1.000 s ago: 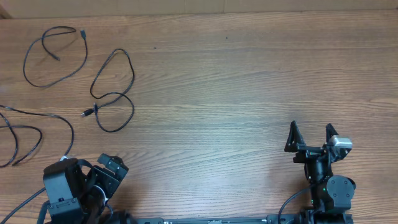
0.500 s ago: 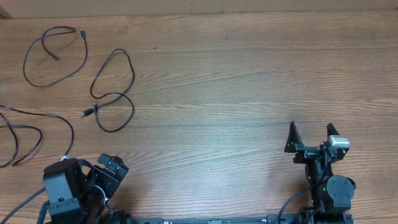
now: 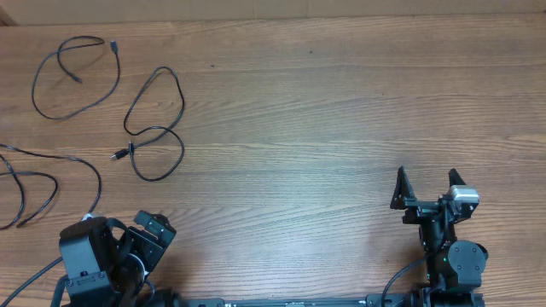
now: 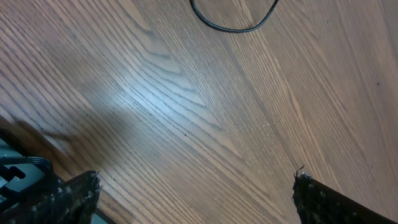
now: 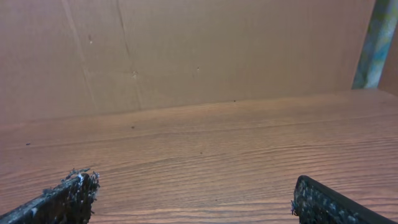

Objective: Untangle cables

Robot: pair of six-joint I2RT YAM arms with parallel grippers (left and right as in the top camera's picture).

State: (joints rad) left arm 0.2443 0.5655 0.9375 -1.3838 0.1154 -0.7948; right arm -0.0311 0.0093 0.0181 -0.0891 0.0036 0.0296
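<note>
Presently: thin black flexible cables (image 3: 130,147), three loose loops, far left on brown wood-grain table (image 3: 299,102), mutually apart; middle one crosses itself. Left gripper (image 4: 194,186), right gripper (image 3: 426,186): jaws fully spread, empty, at near edge. Step, likely: closing check; next, left reach to uncross.

Both arms are black. The left arm (image 3: 88,260), lower left, looks boxy. The right arm (image 3: 452,260), lower right, carries a silvery block (image 3: 465,194), a green light (image 3: 445,248) and a black wire (image 3: 397,280). The right gripper (image 3: 426,179) has pointed fingers (image 3: 399,189) with gritty pads (image 5: 68,194).
</note>
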